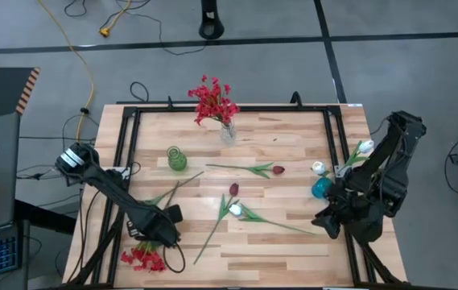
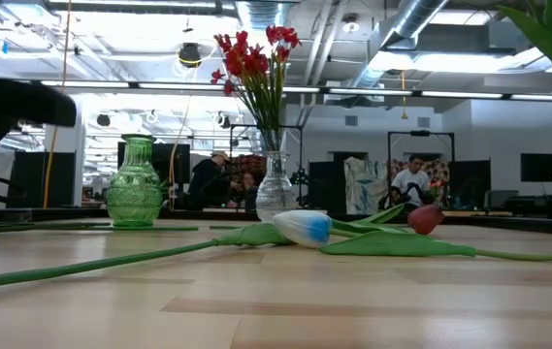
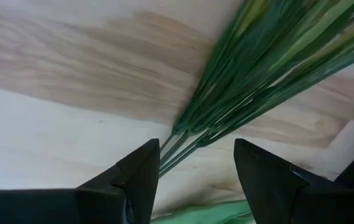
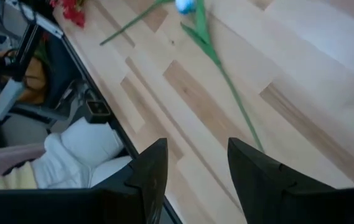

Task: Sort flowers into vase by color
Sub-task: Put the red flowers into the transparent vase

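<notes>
A clear glass vase point(image 1: 228, 131) near the bench's point(image 1: 293, 242) far edge holds red sprays point(image 1: 212, 101); the green glass vase point(image 1: 177, 159) is empty. Left gripper point(image 3: 192, 171), fingers parted, straddles green stems point(image 3: 251, 74) ungrasped; right gripper point(image 4: 192, 165) hovers released.

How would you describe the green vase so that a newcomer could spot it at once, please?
Start at the clear vase holding red sprays at the table's far edge. Toward the left arm's side stands the green vase, a ribbed, translucent green glass bottle. Unlike its neighbour, it holds no flowers.

bright ceiling light, soft shadows — wrist views blurred
</notes>
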Available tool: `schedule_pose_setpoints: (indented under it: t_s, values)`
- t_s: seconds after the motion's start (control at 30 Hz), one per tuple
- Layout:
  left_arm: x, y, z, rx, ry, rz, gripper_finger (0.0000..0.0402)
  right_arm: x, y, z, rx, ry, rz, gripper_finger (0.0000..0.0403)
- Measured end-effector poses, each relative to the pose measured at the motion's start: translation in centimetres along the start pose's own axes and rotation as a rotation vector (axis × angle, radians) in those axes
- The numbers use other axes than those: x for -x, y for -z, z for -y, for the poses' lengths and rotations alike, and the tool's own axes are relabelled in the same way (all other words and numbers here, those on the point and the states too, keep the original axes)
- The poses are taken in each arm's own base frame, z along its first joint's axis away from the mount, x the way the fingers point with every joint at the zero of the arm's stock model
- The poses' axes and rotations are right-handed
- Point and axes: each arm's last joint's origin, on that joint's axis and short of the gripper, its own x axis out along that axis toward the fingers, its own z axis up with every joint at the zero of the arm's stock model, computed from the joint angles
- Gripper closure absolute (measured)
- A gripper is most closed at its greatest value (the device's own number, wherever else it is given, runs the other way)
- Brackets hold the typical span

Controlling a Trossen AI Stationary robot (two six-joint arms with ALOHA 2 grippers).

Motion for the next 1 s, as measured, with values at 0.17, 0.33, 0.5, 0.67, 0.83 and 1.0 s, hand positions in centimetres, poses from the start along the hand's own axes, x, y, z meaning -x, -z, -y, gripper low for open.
schedule_pose_setpoints:
  t_s: [0.17, 0.33, 0.5, 0.67, 0.83, 1.0]
  values:
    - [-1.0, -0.5, -0.1, -0.015, -0.013, -0.048, 0.0207, -0.6, 1.0, -0.2, 0.035, 0.017, -0.012, 0.0207]
    - [-1.4, -0.6, -0.1, -0.015, 0.013, -0.052, 0.0207, -1.9, 2.2, -0.9, 0.060, 0.037, -0.016, 0.0207]
    - [-1.4, -0.9, -0.2, -0.014, 0.010, -0.021, 0.0207, -3.5, 3.9, -1.5, 0.096, 0.059, -0.024, 0.0207]
    - [-1.4, -1.3, -0.5, -0.058, -0.011, 0.028, 0.0207, -5.2, 5.9, -2.0, 0.128, 0.062, -0.038, 0.0207]
    - [-1.4, -1.4, -0.6, -0.061, -0.021, 0.043, 0.0207, -6.8, 7.5, -2.2, 0.152, 0.077, -0.041, 0.0207]
    - [-1.5, -1.7, -0.9, -0.032, -0.049, 0.086, 0.0207, -8.4, 8.3, -2.1, 0.176, 0.124, -0.026, 0.0207]
